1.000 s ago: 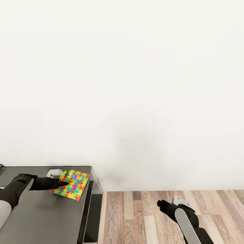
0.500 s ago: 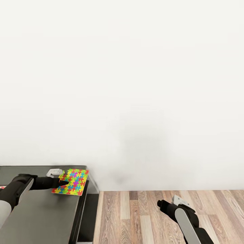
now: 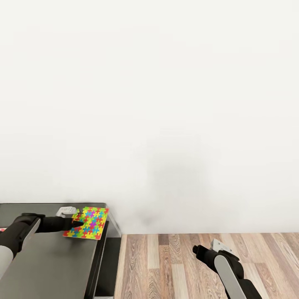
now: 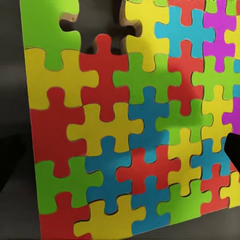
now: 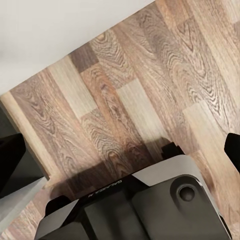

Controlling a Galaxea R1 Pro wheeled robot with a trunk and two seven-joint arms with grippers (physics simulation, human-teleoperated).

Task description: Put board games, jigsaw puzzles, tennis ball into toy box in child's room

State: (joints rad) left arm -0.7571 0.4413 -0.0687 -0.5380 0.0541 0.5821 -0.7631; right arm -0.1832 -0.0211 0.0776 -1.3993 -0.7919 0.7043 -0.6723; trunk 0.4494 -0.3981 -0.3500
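Observation:
A jigsaw puzzle [image 3: 90,222], a thin square of yellow, red, blue and green pieces, lies at the right end of the dark-grey table [image 3: 45,257]. Its right corner reaches past the table's edge. My left gripper [image 3: 78,224] is at the puzzle's left part. In the left wrist view the puzzle [image 4: 125,130] faces the camera up close. My left gripper [image 4: 120,155] is open, with one dark fingertip [image 4: 233,150] over the puzzle's side. I cannot tell whether the tips touch it. My right gripper [image 5: 120,155] hangs open over the wood floor [image 5: 150,90]. The toy box, board games, tennis ball and bed are out of view.
A plain white wall [image 3: 166,104] stands straight ahead behind the table. Wood-plank floor [image 3: 174,265] runs to the right of the table, and my right arm [image 3: 226,265] hangs above it. The right wrist view takes in my own grey base [image 5: 150,205].
Over the first half second the view swung right, so the table slid left in the picture. The puzzle stayed by my left gripper and turned squarer. Since then nothing has moved.

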